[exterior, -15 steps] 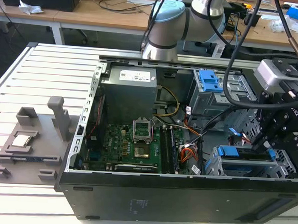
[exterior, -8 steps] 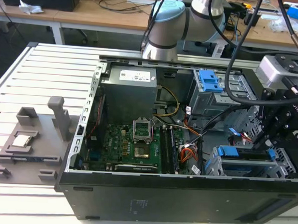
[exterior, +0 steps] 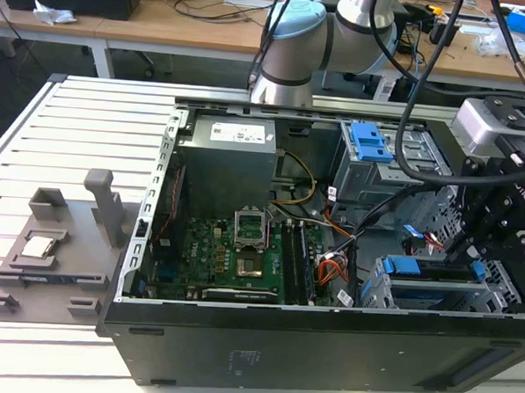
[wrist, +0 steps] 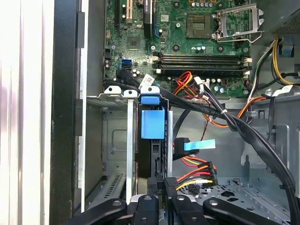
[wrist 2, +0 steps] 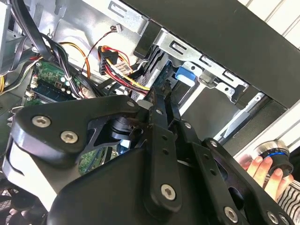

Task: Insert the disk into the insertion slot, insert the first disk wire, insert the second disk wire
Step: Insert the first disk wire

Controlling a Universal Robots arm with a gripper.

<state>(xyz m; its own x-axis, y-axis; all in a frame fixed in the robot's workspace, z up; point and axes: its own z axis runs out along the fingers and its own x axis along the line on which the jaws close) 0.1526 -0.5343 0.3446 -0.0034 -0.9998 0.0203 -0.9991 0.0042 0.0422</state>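
Blue-framed disk (wrist: 152, 124), boxy grey sheet-metal insertion slot (wrist: 115, 140)

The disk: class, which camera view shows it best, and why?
The exterior view: the disk lies lengthwise in the insertion slot, blue carrier showing at both ends. The first wrist view shows it end-on; the second wrist view, a blue corner.

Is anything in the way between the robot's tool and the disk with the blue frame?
Nothing visible is. In the first wrist view the tool points straight at the disk, which already sits in the insertion slot. The red, yellow and black wires lie beside the tool, not between them.
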